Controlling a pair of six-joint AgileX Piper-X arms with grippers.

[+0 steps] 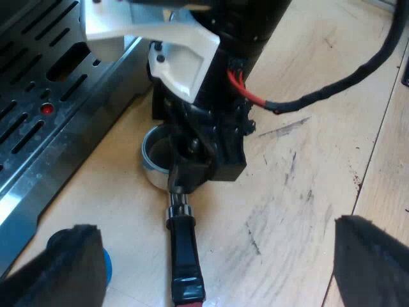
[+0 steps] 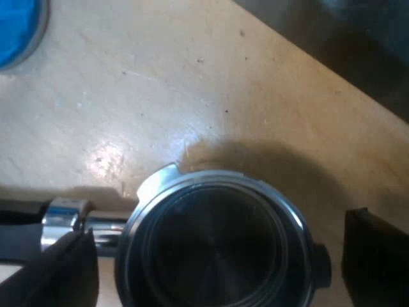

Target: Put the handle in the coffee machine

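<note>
Right wrist view: the right gripper point(image 2: 216, 238) is seen with its two black fingers set wide apart and nothing clamped. The fingers stand on either side of the round basket of the metal holder with the dark, red-ended handle point(image 2: 217, 256). One finger point(image 2: 64, 268) is placed at the chrome neck where handle joins basket, and the other is just beside the basket's outer lug. Contact cannot be confirmed. The holder is found lying loose on the pale wooden table point(image 2: 160, 96), basket mouth upward, with no grounds made out inside. A round blue tamper point(image 2: 16, 25) is noted on the table well apart from the basket, and the dark body of the espresso machine point(image 2: 358, 45) is nearby.

Left wrist view: the left gripper point(image 1: 214, 249) is likewise wide open and empty, well above the table. The handle's red end point(image 1: 187, 291) lies below its fingers, untouched. The right arm is seen low over the basket, just beside the machine's slotted metal drip tray point(image 1: 38, 121).

The pick-up step is judged to be in hand, with the holder not yet grasped. The next move is judged to call for a firm closure on the holder. A lift, a level approach to the machine's front and a locking twist would then be required.
</note>
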